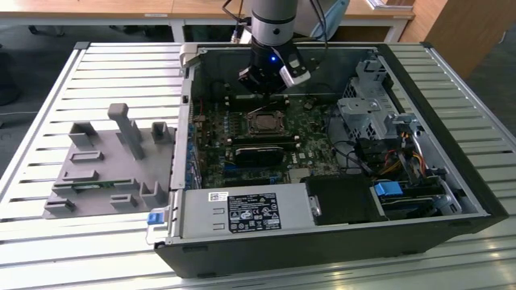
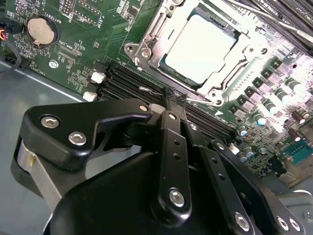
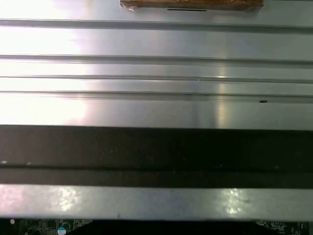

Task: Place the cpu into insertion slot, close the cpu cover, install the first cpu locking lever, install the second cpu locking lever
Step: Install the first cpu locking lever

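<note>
— Black fingers of the gripper sit together, tips meeting just above the memory slots beside the socket, holding nothing. So the jaws are closed and empty?

— Yes. The cpu already lies in the socket on the green board, its silver top showing through the window of the cpu cover, which lies flat around it.

— How would it handle?

— Light, stiff, fragile underneath, I'd judge; take it by its edges only. The locking levers are thin springy wire. Outward, the computer case rests on the slatted desk.
</note>
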Robot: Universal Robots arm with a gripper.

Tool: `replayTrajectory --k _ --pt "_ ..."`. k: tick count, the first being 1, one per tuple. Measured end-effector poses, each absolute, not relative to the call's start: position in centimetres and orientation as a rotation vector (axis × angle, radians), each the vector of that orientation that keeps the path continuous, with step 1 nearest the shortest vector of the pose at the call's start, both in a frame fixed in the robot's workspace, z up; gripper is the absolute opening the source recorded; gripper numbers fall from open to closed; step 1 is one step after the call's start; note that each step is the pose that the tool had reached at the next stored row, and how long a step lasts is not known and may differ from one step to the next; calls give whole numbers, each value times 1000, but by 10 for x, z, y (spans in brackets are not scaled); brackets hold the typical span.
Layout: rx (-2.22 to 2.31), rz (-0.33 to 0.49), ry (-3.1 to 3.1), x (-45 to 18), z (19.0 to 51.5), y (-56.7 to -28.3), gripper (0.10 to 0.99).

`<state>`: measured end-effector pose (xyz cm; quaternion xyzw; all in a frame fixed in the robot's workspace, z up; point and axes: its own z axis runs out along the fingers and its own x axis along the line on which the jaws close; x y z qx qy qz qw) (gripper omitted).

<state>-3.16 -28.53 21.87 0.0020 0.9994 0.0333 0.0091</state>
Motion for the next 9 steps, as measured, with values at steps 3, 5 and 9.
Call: replayTrajectory --k 3,5,9 --pt "6 104 3122 -29 217 -285 106" --pt "6 104 3122 -28 216 -285 106" --pt "6 104 3122 -25 214 -285 106"
